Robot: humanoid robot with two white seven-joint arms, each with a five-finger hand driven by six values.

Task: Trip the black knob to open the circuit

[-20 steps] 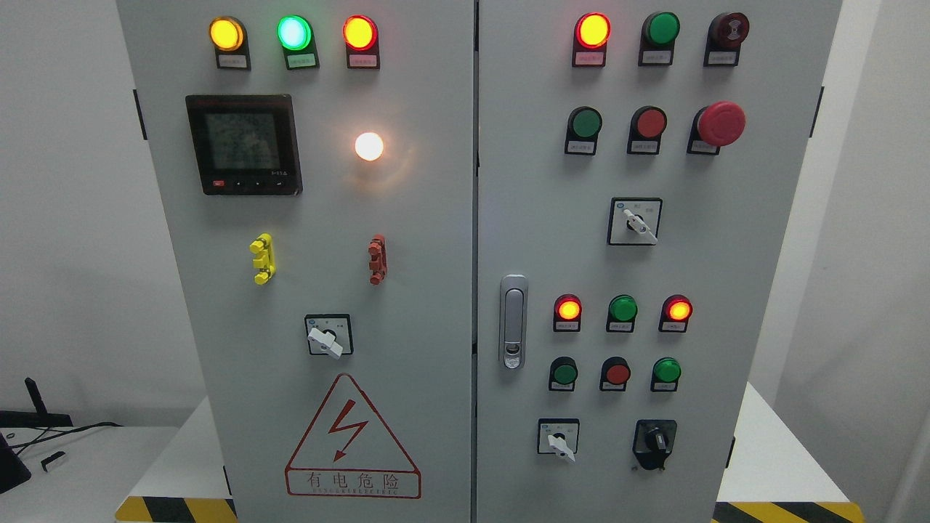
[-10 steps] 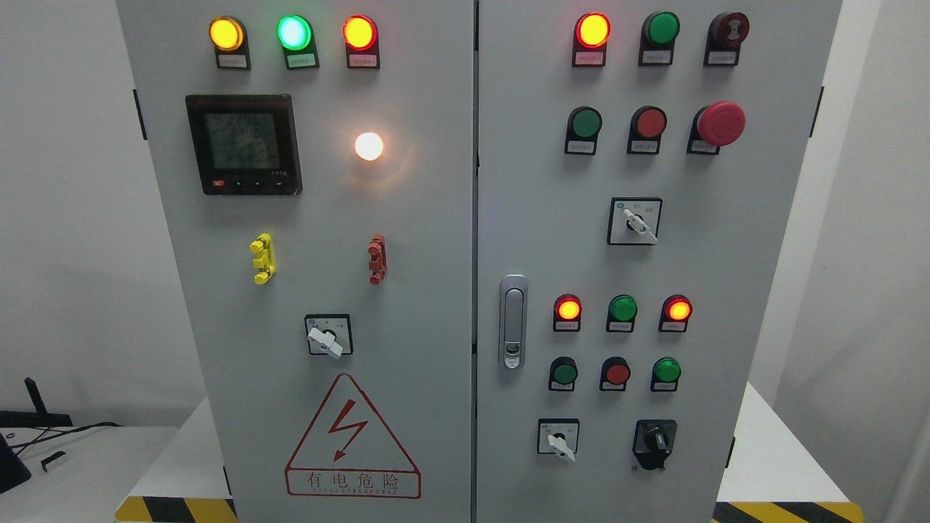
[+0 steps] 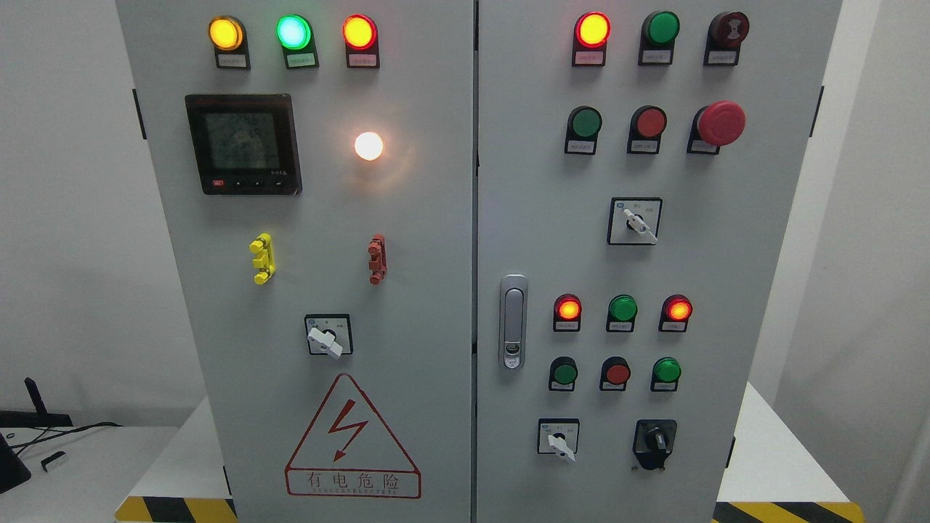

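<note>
The black knob [image 3: 655, 440] sits low on the right door of the grey cabinet [image 3: 407, 218], at the bottom right of the cluster of controls, its pointer standing close to upright on a black plate. No robot hand shows anywhere in the head view, so I cannot tell whether the fingers are spread, pressed together or pinching anything, and the knob's place can only be given against the panel rather than against a hand.

Just to the knob's left on the same row is a white selector switch [image 3: 559, 440] with its lever tilted down to the right. Directly above them runs a row of three push buttons [image 3: 616, 373], green, red and green. Above that, three indicator lamps [image 3: 623, 309]: the outer two glow red-orange and the middle green one is dark. The silver door latch [image 3: 513, 321] stands upright near the door's left edge, beside these rows.

Higher up, a second white selector [image 3: 638, 222] sits alone in the middle of the door. Over it is a red mushroom button [image 3: 720, 123] with a green and a red button to its left.

On the left door a black meter display [image 3: 243, 143] shows faint figures, and a white lamp [image 3: 368, 146] shines beside it. Below them are a yellow clip [image 3: 262, 258] and a red clip [image 3: 377, 258], then a third white selector [image 3: 328, 335] above the red triangular warning sign [image 3: 353, 439].
</note>
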